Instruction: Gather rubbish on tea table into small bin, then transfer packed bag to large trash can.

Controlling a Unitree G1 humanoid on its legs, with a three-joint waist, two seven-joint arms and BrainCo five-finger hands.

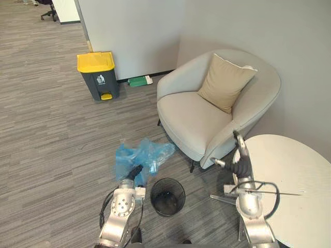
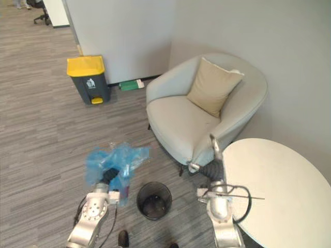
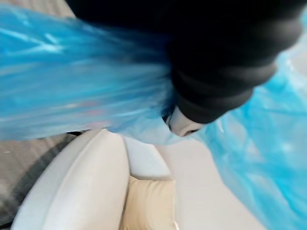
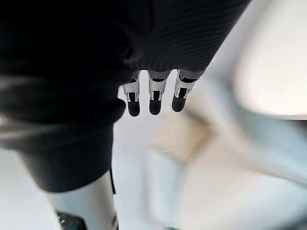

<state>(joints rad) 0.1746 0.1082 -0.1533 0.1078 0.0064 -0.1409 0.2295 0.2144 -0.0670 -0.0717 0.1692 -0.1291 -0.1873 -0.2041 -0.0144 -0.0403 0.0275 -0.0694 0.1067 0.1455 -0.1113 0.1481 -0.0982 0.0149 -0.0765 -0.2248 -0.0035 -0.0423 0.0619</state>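
Note:
A crumpled blue plastic bag (image 1: 144, 155) is held up off the carpet, just left of the small black mesh bin (image 1: 167, 196). My left hand (image 1: 135, 172) reaches into the bag's lower edge and is shut on it; in the left wrist view the blue bag (image 3: 72, 81) wraps around the hand's dark cover. My right hand (image 1: 241, 157) is raised beside the armchair with its fingers (image 4: 154, 98) straight and holding nothing. The large grey trash can (image 1: 98, 75) with a yellow lid stands far off by the wall. The white round tea table (image 1: 300, 181) is at the right.
A light grey armchair (image 1: 201, 116) with a beige cushion (image 1: 225, 82) stands between the table and the wall. A green flat object (image 1: 138, 81) lies by the wall near the large can. Open carpet lies between the small bin and the can.

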